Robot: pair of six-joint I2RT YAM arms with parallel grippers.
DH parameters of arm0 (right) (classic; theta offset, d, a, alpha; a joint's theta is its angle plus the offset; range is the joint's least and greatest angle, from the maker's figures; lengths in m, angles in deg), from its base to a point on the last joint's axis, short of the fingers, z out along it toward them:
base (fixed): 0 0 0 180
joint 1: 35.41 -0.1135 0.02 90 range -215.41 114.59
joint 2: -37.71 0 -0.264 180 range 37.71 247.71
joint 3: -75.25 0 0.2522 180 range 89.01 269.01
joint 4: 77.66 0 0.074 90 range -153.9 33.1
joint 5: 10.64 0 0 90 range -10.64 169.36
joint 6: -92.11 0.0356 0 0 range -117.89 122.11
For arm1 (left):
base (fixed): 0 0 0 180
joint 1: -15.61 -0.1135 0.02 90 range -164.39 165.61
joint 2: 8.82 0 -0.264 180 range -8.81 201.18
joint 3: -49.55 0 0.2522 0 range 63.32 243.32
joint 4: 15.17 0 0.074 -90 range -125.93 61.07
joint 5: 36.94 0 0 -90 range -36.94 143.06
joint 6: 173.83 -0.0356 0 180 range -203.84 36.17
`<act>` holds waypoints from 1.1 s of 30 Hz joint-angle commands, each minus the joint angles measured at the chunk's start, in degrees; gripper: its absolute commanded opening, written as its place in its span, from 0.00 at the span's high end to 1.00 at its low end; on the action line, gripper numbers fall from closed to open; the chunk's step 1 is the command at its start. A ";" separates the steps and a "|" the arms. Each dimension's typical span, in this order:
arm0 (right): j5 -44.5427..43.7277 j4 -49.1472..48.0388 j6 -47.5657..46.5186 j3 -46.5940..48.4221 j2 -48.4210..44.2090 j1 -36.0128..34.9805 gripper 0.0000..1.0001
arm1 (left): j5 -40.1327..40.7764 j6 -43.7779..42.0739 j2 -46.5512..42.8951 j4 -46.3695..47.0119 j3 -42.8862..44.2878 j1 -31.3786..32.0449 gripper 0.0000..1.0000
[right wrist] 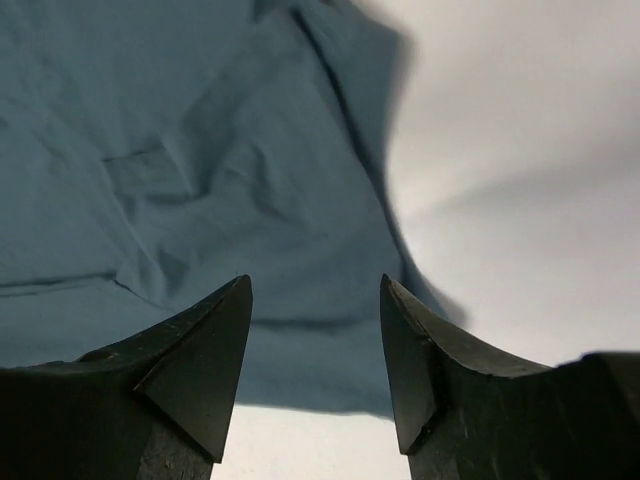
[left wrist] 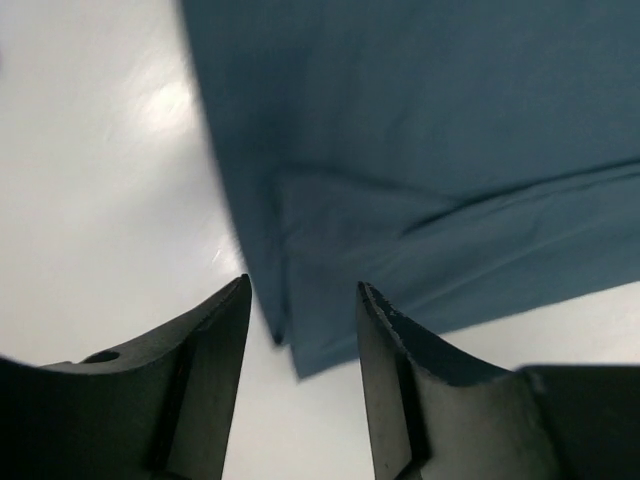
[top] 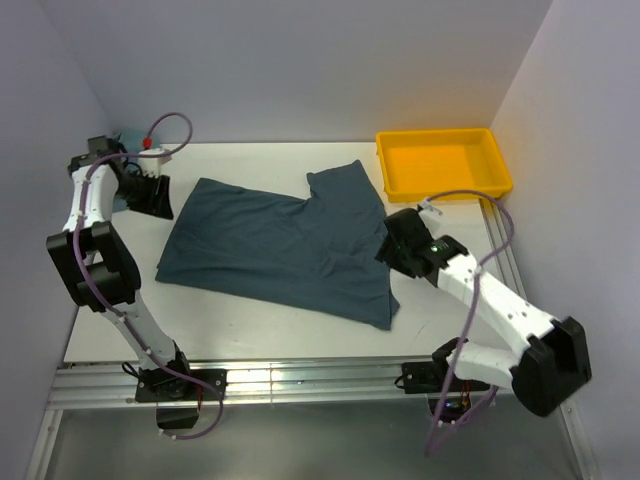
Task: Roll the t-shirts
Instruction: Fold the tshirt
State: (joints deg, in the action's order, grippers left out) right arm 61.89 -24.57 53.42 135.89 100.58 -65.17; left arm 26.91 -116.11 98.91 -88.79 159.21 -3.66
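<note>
A dark slate blue-grey t-shirt [top: 285, 245] lies spread flat on the white table, one sleeve pointing to the back near the tray. My left gripper [top: 160, 195] hovers open and empty at the shirt's far left corner; in the left wrist view the shirt's corner [left wrist: 400, 180] lies just ahead of the gripper [left wrist: 303, 300]. My right gripper [top: 392, 245] hovers open and empty over the shirt's right edge; in the right wrist view the cloth [right wrist: 190, 170] fills the left side ahead of the gripper [right wrist: 315, 290].
A yellow plastic tray [top: 499, 165] stands at the back right corner, just behind the right arm. Grey walls close in on the left, back and right. A metal rail [top: 300, 385] runs along the table's front edge.
</note>
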 commanded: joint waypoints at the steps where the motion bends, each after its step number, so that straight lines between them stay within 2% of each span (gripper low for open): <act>1: 0.51 -7.95 -6.04 7.24 8.30 1.54 0.39 | -4.52 6.58 0.38 7.37 0.95 3.71 0.51; 3: 1.12 -9.71 -7.27 9.98 14.08 1.98 0.41 | -7.42 7.83 1.35 9.30 1.57 4.67 0.53; 5: 0.43 -10.59 -7.97 13.50 17.27 3.03 0.43 | -8.12 12.31 1.18 16.68 0.87 4.94 0.53; 7: -0.71 -11.03 -8.42 16.30 21.23 3.74 0.44 | -7.51 17.14 1.35 26.05 0.00 4.94 0.50; 10: -2.65 -12.61 -10.87 19.91 25.89 4.88 0.45 | -5.41 19.44 5.20 32.24 2.78 5.90 0.49; 12: -3.53 -12.09 -11.93 22.55 30.26 5.67 0.45 | -3.74 18.65 10.56 32.96 5.95 6.69 0.47; 16: -4.32 -12.87 -15.79 28.26 35.56 7.52 0.44 | -2.59 18.65 20.76 30.33 18.76 7.66 0.47; 18: -4.15 -13.84 -16.76 29.94 38.80 8.74 0.44 | -2.94 18.56 24.81 29.88 21.51 7.75 0.45; 26: -1.86 -14.63 -19.05 37.85 49.26 12.53 0.44 | -2.86 18.29 28.77 33.75 22.40 9.07 0.41; 33: -3.26 -11.12 -21.16 47.51 56.39 13.94 0.44 | -1.45 18.82 31.93 33.31 26.35 10.04 0.40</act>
State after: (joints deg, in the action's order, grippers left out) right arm 60.27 -36.63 34.21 178.20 155.82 -51.73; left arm 24.62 -97.88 129.53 -57.77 181.75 5.72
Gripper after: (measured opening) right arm 0.562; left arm 0.601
